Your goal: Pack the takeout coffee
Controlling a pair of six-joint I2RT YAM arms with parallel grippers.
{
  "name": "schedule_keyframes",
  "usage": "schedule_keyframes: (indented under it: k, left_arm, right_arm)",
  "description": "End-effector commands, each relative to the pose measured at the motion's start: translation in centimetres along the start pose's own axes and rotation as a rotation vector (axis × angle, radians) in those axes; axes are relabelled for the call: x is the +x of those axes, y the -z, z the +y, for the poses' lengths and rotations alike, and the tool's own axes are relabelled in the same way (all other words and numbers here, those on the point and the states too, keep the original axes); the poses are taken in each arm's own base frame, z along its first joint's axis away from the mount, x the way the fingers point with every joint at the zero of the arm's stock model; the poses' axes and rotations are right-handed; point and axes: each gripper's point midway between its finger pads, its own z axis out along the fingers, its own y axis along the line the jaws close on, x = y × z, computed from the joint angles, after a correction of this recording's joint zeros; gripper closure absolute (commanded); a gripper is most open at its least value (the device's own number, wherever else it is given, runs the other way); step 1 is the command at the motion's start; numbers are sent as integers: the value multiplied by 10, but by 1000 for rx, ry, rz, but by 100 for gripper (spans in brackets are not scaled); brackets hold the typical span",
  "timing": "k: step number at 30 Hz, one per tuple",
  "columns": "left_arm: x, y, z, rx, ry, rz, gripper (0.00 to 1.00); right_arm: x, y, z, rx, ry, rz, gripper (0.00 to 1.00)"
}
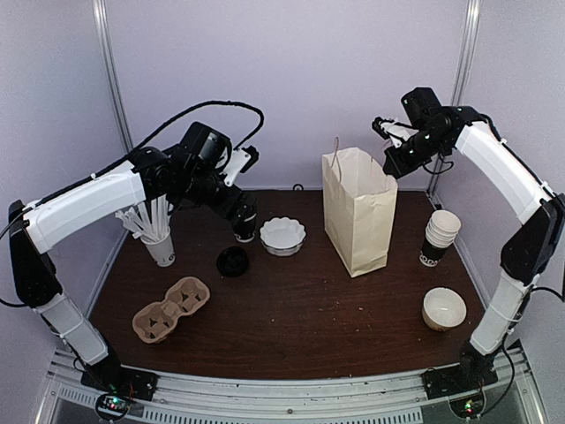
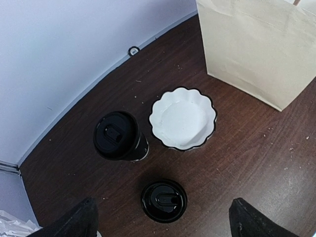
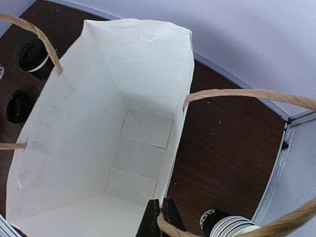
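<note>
The takeout coffee (image 2: pixel 117 134), a small paper cup with a white upper part, a black lower band and a round black plastic lid, stands upright near the far edge of the dark brown table (image 1: pixel 309 309), left of centre. Its long axis is vertical, lid up.

The left gripper (image 1: pixel 243 221) hangs above it, jaws spread wide with nothing between them. In the left wrist view the cup sits ahead of the fingers (image 2: pixel 74 222) and to the left of their midline. A loose round black plastic lid (image 2: pixel 164 200) lies flat on the table almost on that midline. The jaws look lined up with the loose lid rather than the cup, so I judge the gripper must shift forward and left before it descends around the cup's wall.

A white scalloped paper bowl (image 2: pixel 183 118) sits just beside the cup, between it and the tall cream paper bag (image 1: pixel 357 221). The left arm is much the nearer to the cup.

The right gripper (image 3: pixel 160 210) is closed on the bag's top rim beside a twine handle (image 3: pixel 247 94). Whether the twine is pinched too I cannot tell. The bag's mouth stands open and the bag is empty.
</note>
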Motion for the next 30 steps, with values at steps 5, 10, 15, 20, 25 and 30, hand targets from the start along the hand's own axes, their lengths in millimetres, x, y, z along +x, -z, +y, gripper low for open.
schedule_keyframes:
  k: [5,10,15,20,25,30]
  left_arm:
    - [28,37,-3,61,-82,135,4]
    - [36,49,10,18,-114,144,4]
    - [50,61,11,47,-76,218,6]
    - [98,69,13,21,0,396,14]
    - [135,89,12,30,119,491,21]
    - [178,104,5,58,242,640,25]
  right_arm:
    - [1,82,52,-275,181,-179,100]
    - [18,127,94,-495,256,-221,100]
    - [42,160,137,-698,357,-227,100]
    - [64,171,169,-819,454,-216,100]
    - [79,170,205,-927,587,-182,100]
    - [76,162,222,-987,650,-171,100]
